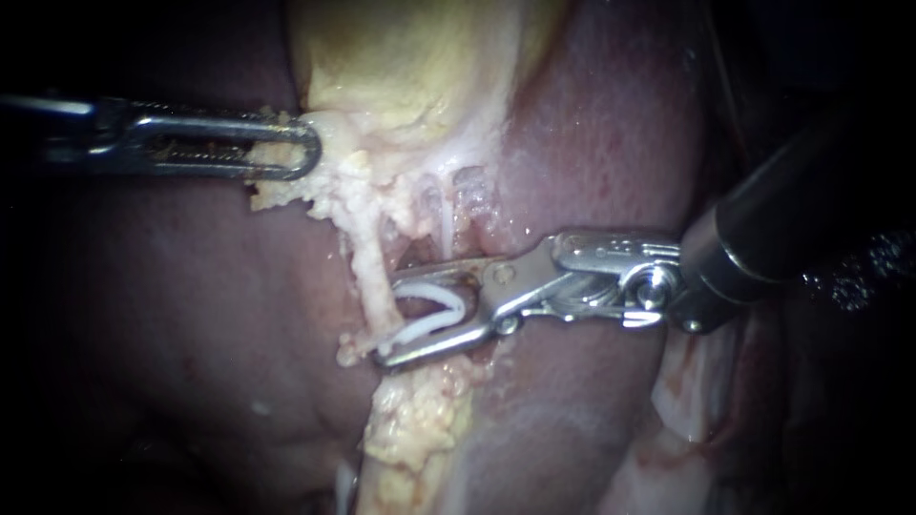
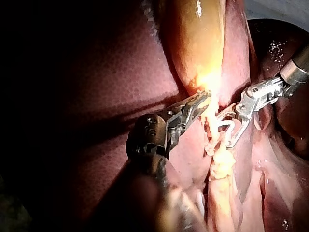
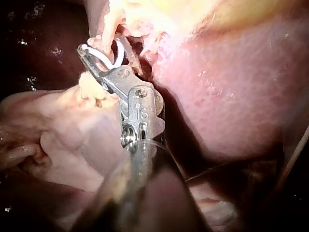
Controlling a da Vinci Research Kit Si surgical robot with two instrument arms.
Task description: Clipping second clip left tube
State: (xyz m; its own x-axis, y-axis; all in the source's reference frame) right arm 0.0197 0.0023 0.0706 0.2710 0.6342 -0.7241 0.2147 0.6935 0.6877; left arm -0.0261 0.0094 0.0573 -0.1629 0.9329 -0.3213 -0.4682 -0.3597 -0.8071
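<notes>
Your right instrument's end effector stands wide, with a white clip seated between its jaws and both jaws bearing on the clip's legs. Its mouth is right at the left tube, which crosses just at the jaw tips. From the endoscope view I can't tell whether the tube lies fully inside the clip, so settle that first.

I judge you want the tube deep in the clip's throat before you squeeze, with both clip tips showing past its far edge. Cross the tube square, not on a slant. Take the tube alone, not the crumbly fat below it or the thin pale strand just beside it on the liver side. I can make out no other clip on this tube, so check your spacing yourself. Close slowly, since a snatch here could tear the tube.

Your left instrument's end effector is clamped on the fatty tissue at the foot of the gallbladder, well apart from the clip. The tube looks drawn taut below it, which helps you, so hold that pull steady while you fire.

On pose, the right jaws point across toward the view's left, roughly level. Behind them the wrist joint bends, and the dark shaft climbs away to the upper right. The left jaws run in line with their shaft, which lies nearly level from the view's left edge.
</notes>
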